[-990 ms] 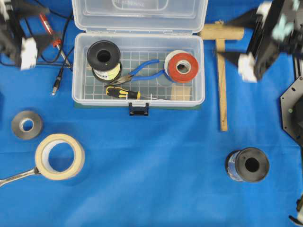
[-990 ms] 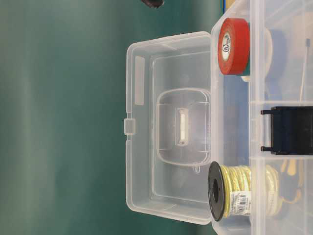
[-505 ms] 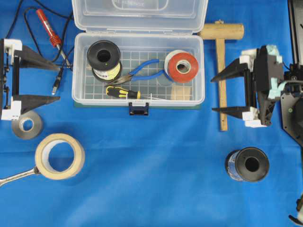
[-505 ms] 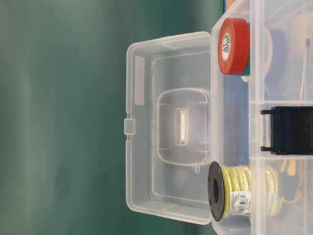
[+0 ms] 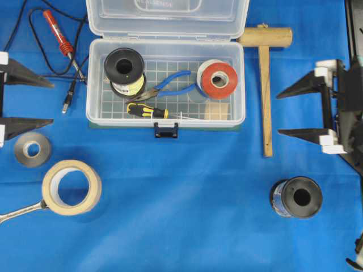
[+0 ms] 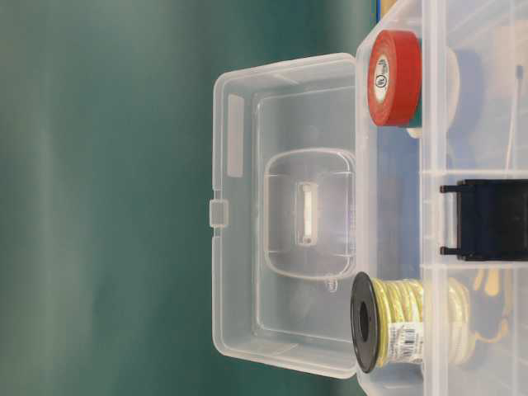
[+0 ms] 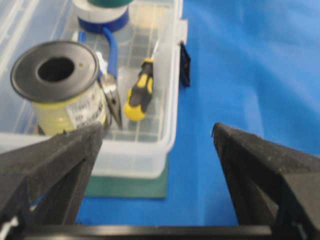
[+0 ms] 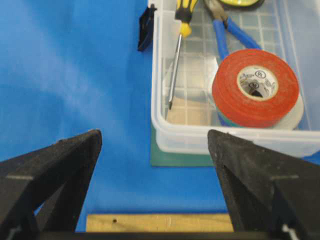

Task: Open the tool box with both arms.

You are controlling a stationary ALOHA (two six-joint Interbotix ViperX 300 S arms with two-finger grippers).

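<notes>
Tool box (image 5: pixel 165 82) sat at upper centre of the overhead frame, lid already swung fully back, latch (image 5: pixel 166 131) hanging free. Left gripper (image 5: pixel 25 101) at the left edge and right gripper (image 5: pixel 303 112) at the right edge were both spread wide, empty, well apart from it. Opening looked complete; the sensible course was keeping both arms clear of the lid.

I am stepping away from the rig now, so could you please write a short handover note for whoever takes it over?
Left tool: open, empty, at the left edge of the overhead view, clear of the tool box.
Right tool: open, empty, right of the wooden mallet, touching nothing.
Tool box: lid swung fully back, front latch hanging down; spool, pliers, screwdriver and red tape lie inside.
Done: box is open.
Left: nothing visible; park the arms.
</notes>
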